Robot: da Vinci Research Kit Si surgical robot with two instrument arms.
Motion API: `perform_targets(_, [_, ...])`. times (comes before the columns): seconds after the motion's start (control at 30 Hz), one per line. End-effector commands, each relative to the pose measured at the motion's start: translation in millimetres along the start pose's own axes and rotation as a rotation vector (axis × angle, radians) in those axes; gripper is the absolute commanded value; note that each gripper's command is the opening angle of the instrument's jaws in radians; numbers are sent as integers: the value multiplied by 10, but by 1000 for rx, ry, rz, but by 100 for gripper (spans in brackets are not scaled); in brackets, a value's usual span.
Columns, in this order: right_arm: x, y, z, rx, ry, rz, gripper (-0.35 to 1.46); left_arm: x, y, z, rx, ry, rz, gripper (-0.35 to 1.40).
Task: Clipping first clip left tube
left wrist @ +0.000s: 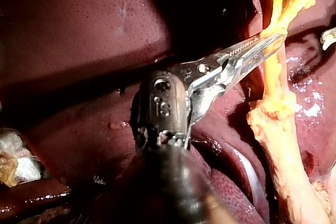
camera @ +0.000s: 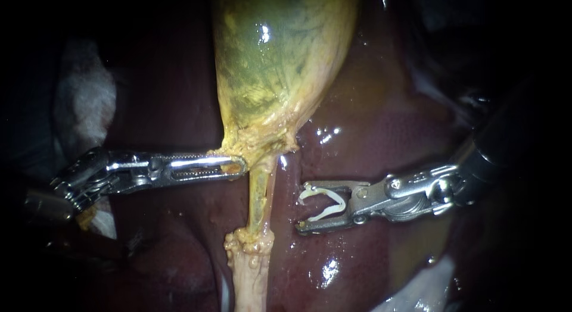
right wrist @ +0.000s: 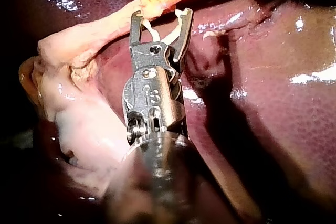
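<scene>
Wet dark-red liver [camera: 369,139] fills bkgd, gallbladder [camera: 274,62] at 12. From 9, left instrument [camera: 235,166]: pincer clenched on gallbladder neck. From 3, right instrument [camera: 305,209]: pincer wide, holding white clip [camera: 325,205], just beside tube [camera: 260,196] running center to 6.

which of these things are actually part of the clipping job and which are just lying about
In the job: tube; clip; right instrument, jaws open with the clip between them; left instrument, jaws shut on the gallbladder.
Lying about: liver; white gauze.
</scene>
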Motion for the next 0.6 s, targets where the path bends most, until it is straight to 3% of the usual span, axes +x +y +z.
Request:
perform_targets(0.03, [0, 0, 0, 0, 0, 4, 60, 0, 0, 0, 0, 0, 0, -35])
perform_targets(0.23, [0, -5, 0, 0, -1, 33, 60, 0, 0, 0, -1, 0, 0, -35])
perform_targets(0.6, [17, -37, 23, -7, -5, 162, 60, 8, 9, -1, -9, -2, -6, -35])
